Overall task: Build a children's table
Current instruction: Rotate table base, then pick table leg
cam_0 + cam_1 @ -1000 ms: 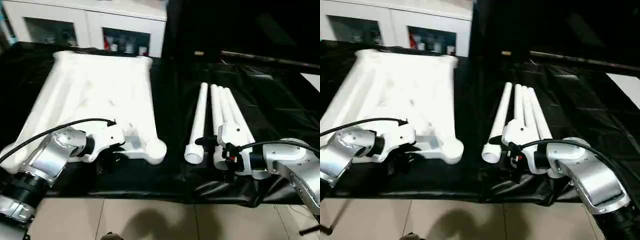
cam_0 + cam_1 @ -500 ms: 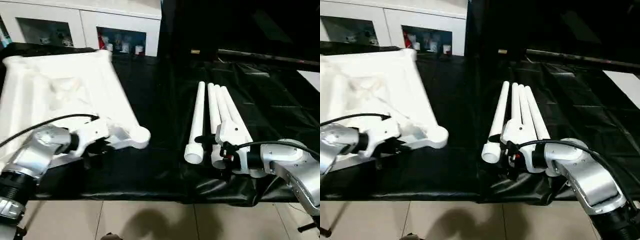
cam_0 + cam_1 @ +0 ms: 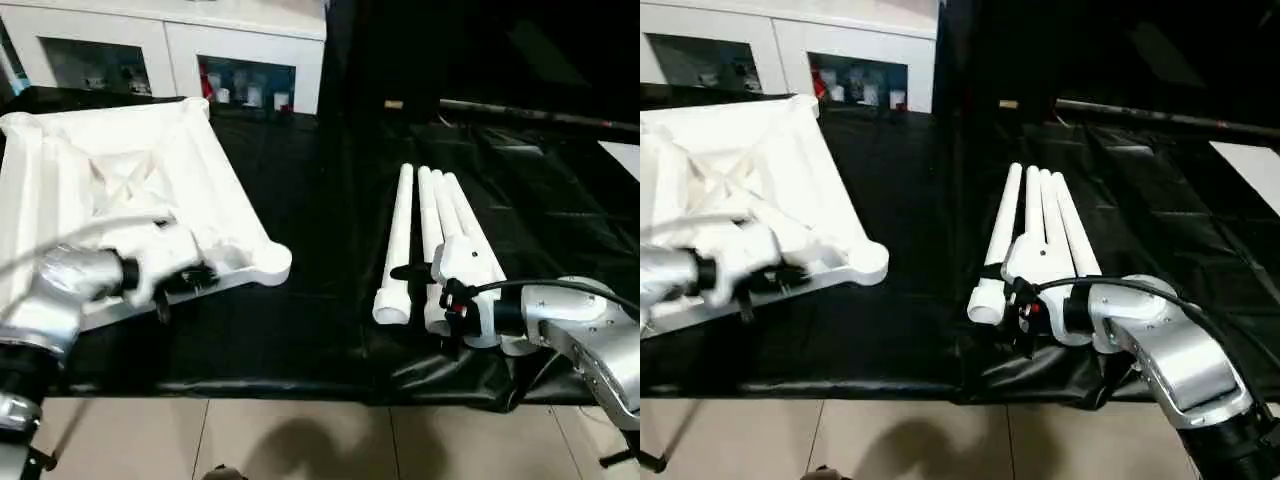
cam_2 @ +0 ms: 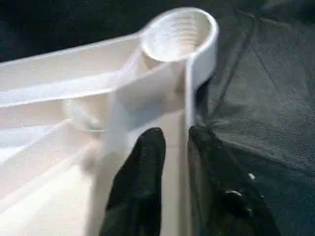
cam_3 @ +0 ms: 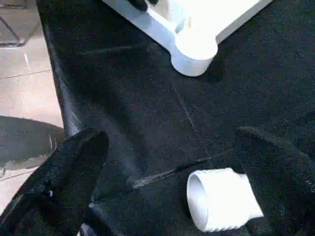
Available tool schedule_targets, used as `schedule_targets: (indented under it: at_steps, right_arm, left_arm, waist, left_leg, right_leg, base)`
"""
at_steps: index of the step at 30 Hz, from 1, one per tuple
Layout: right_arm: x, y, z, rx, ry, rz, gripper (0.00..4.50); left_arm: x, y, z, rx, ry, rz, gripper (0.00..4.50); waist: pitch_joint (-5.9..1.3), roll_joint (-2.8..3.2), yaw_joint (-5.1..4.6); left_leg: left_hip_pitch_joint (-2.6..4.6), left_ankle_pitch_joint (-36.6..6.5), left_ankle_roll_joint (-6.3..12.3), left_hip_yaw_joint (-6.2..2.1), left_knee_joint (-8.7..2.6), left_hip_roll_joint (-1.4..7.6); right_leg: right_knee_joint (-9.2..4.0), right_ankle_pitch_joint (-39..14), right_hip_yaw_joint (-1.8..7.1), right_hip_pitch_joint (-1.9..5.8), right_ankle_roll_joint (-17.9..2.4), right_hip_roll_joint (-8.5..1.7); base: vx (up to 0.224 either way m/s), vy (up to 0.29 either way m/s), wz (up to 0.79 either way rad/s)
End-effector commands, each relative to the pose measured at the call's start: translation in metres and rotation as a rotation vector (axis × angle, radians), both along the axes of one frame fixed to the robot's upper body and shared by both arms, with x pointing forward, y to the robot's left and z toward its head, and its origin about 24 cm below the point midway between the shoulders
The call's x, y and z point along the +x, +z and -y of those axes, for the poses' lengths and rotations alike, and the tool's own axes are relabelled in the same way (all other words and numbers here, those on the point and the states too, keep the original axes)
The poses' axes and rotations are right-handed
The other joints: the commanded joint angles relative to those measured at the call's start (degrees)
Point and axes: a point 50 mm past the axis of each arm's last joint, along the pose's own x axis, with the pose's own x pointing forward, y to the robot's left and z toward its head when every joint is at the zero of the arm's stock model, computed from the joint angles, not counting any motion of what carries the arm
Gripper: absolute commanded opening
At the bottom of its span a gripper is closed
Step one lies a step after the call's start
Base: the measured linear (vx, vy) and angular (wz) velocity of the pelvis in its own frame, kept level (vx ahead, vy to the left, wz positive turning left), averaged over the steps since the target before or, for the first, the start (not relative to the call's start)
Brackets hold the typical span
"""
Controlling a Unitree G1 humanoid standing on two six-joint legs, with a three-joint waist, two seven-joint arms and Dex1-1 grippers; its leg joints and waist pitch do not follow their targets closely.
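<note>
- Left end effector (image 4: 172, 142) pinches rim of white tabletop (image 3: 150, 190), ribbed underside up.
- Right end effector (image 5: 172, 182) spread wide, empty, around threaded end of a leg (image 5: 221, 199) on black counter (image 3: 320, 320).

Bright overhead light washes out the white tabletop (image 3: 130, 190); left pincer (image 3: 170, 285) motion-blurred.

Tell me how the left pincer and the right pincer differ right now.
The left pincer has its fingers close together astride the table top's edge wall; the right pincer gapes wide, holding nothing. The left is at the ribbed underside; the right is at a leg's threaded end. Both have black fingers.
</note>
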Motion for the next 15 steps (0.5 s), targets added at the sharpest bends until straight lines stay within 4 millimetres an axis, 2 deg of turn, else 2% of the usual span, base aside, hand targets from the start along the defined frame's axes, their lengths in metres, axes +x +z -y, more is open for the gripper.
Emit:
schedule_targets:
  at_steps: [1, 2, 3, 4, 6, 9, 11, 12, 13, 15]
  right_arm:
    - [0.003, 0.006, 0.003, 0.018, -0.022, 0.016, 4.50]
    - [0.005, 0.008, 0.003, 0.033, -0.030, 0.027, 4.50]
    - [0.005, 0.008, 0.003, 0.033, -0.030, 0.027, 4.50]
    - [0.010, 0.011, 0.001, 0.054, -0.056, 0.057, 4.50]
    - [0.019, 0.013, 0.000, 0.068, -0.118, 0.083, 4.50]
    - [0.025, 0.014, -0.001, 0.078, -0.172, 0.094, 4.50]
    - [0.047, 0.013, 0.000, 0.076, -0.402, 0.074, 4.50]
    - [0.047, 0.013, 0.000, 0.076, -0.402, 0.074, 4.50]
    - [0.057, 0.011, 0.001, 0.080, -0.513, 0.028, 4.50]
    - [0.071, 0.007, 0.001, 0.126, -0.671, -0.067, 4.50]
  left_arm:
    - [-0.001, 0.013, 0.001, -0.069, 0.011, 0.015, 1.39]
    - [-0.003, 0.021, 0.002, -0.129, 0.029, 0.020, 1.41]
    - [-0.003, 0.021, 0.002, -0.129, 0.029, 0.020, 1.41]
    - [-0.005, 0.028, 0.002, -0.181, 0.043, 0.037, 1.42]
    - [-0.009, 0.032, 0.004, -0.212, 0.041, 0.043, 1.67]
    - [-0.010, 0.034, 0.005, -0.219, 0.050, 0.057, 1.86]
    - [-0.007, 0.043, 0.013, -0.250, 0.081, 0.101, 2.07]
    - [-0.007, 0.043, 0.013, -0.250, 0.081, 0.101, 2.17]
    - [-0.006, 0.048, 0.020, -0.267, 0.092, 0.109, 2.29]
    - [-0.003, 0.052, 0.038, -0.331, 0.132, 0.111, 2.32]
  waist:
    - [-2.93, 1.09, 0.16]
    - [-2.91, 0.82, 0.26]
    - [-2.87, 0.85, 0.19]
    - [-2.88, 0.55, 0.28]
    - [-2.93, 0.75, 0.32]
    - [-2.92, 0.76, 0.47]
    - [-2.93, 0.17, 0.31]
    - [-2.94, 0.52, 0.18]
    - [-2.94, 0.52, 0.28]
    - [-3.04, 0.49, 0.16]
  left_leg:
    - [1.48, -19.34, -2.49, -0.51, -4.05, 1.73]
    - [1.51, -19.00, -2.72, -0.50, -4.07, 1.83]
    - [1.44, -19.06, -2.74, -0.46, -4.06, 1.77]
    - [1.52, -18.96, -2.54, -0.36, -3.97, 1.73]
    - [1.41, -18.03, -2.85, -0.44, -4.02, 1.68]
    - [1.64, -18.21, -3.07, -0.26, -4.01, 1.58]
    - [1.44, -17.20, -3.32, -0.21, -4.06, 1.46]
    - [1.50, -17.12, -4.23, -0.39, -4.20, 1.37]
    - [1.88, -17.42, -5.02, -0.32, -4.07, 1.57]
    - [1.84, -17.45, -5.68, -0.34, -4.08, 1.44]
  right_leg:
    - [-4.85, -15.97, 2.88, 1.35, -8.44, -4.57]
    - [-4.57, -15.64, 2.83, 1.27, -9.11, -4.72]
    - [-4.56, -15.74, 2.83, 1.25, -9.22, -4.68]
    - [-4.74, -16.14, 2.85, 1.19, -9.00, -4.62]
    - [-4.47, -15.56, 2.80, 1.14, -9.31, -4.62]
    - [-4.62, -15.83, 2.88, 1.03, -8.62, -4.42]
    - [-4.45, -15.22, 2.84, 1.09, -8.66, -4.35]
    - [-4.39, -16.31, 2.72, 1.03, -8.93, -4.34]
    - [-4.33, -15.79, 2.80, 0.86, -8.83, -4.33]
    - [-3.96, -14.39, 2.79, 0.88, -9.44, -4.28]
  base:
    - [0.000, 0.000, 0.00]
    - [0.000, 0.000, 0.00]
    - [0.000, 0.000, 0.00]
    - [0.000, 0.000, 0.00]
    - [0.000, 0.000, 0.00]
    - [0.000, 0.000, 0.00]
    - [0.000, 0.000, 0.00]
    - [0.000, 0.000, 0.00]
    - [0.000, 0.000, 0.00]
    - [0.000, 0.000, 0.00]
